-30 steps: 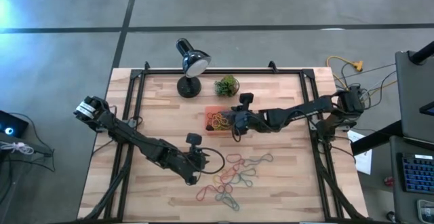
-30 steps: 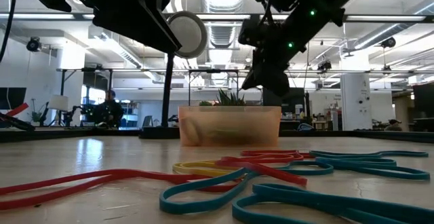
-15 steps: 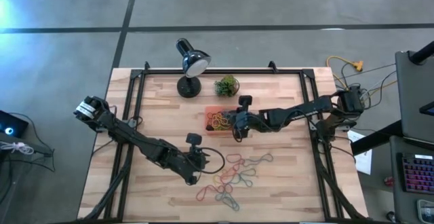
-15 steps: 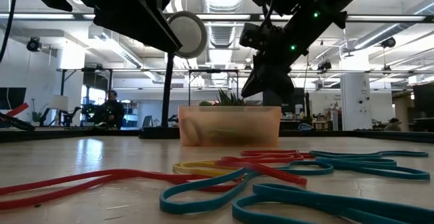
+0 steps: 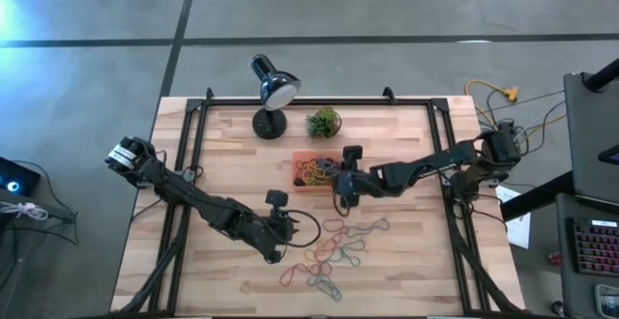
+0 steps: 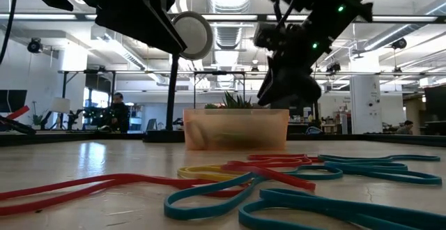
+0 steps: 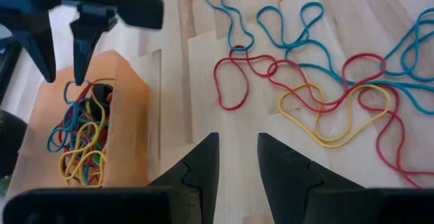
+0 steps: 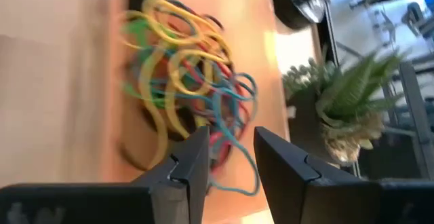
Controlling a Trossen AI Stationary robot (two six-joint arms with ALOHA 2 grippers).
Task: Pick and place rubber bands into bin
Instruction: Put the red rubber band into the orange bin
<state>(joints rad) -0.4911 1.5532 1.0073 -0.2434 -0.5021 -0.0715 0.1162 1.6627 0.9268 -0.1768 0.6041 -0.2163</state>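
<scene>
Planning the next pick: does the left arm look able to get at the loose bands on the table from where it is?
Probably yes. The left gripper is open beside the loose rubber bands, with only bare table between them. The right gripper is off by the bin.

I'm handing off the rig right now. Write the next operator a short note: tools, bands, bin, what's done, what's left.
Right tool: open and empty at the bin's right edge, nothing between its fingers.
Left tool: open, empty, beside the loose pile.
Bin: mid-table, in front of the plant; holds a tangle of yellow, blue, red and green bands.
Done: a good clump of bands is binned.
Left: the loose rubber bands in red, blue and yellow, spread on the table in front of the bin.
</scene>
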